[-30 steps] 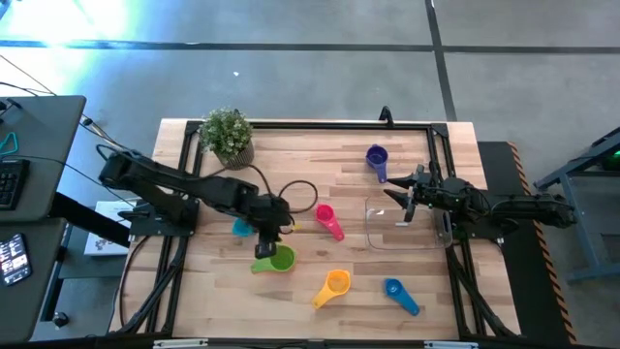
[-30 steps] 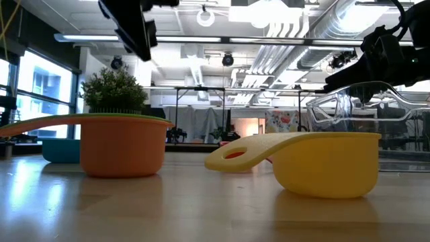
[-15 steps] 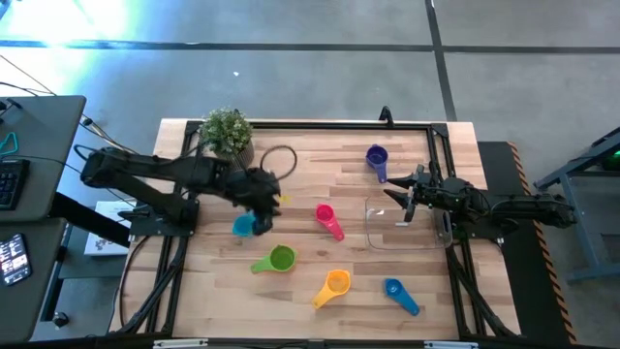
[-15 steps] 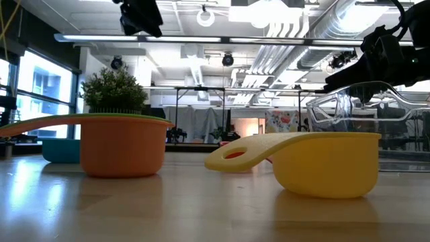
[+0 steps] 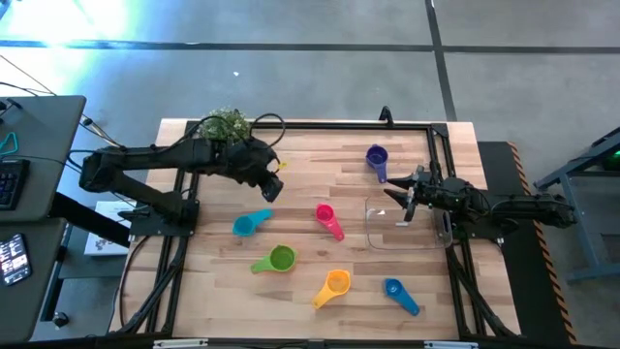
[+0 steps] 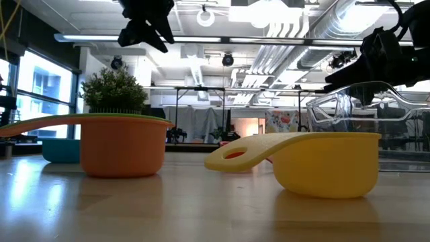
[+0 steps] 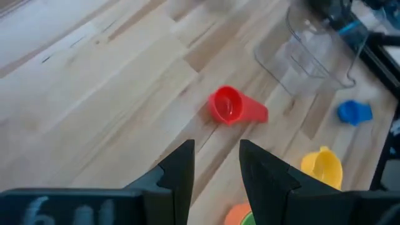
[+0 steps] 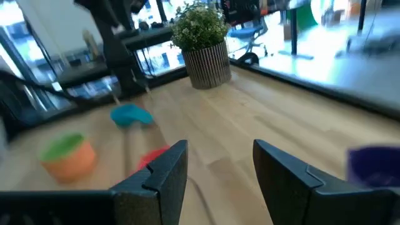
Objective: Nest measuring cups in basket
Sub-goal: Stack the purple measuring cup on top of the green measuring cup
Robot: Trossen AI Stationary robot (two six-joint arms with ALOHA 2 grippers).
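Your left tool (image 5: 270, 184) hangs above the tabletop (image 5: 310, 155) near the potted plant (image 5: 226, 127), fingers parted and nothing between them; the wrist view shows a clear gap with wood and part of the green cup behind it. Your right tool (image 5: 401, 199) sits at the far rim of the clear basket (image 5: 373, 233), jaws apart; whether a finger touches the rim, you cannot tell. No cup is held.

Six cups show, all loose on the tabletop, none inside the basket:
- teal cup (image 5: 251, 224), nearest the left tool
- green cup (image 5: 276, 259), bowl up, with an orange outer wall in the low view
- magenta cup (image 5: 327, 218), between the left tool and the basket
- yellow-orange cup (image 5: 333, 285)
- blue cup (image 5: 398, 294), near the front edge
- purple cup (image 5: 377, 158), just beyond the basket

A seventh cup is not visible.

Handling, as judged: thin moulded plastic, light and stiff, not fragile. Smooth walls will likely slide or spin if nudged on bare wood. The flat handle looks like the surest hold; a pinch across the bowl rim also works but may tip the cup. The basket is light too and could shift under a push, so bracing it seems wise.

Nesting calls for the largest cup in first, so you should rank sizes before picking.
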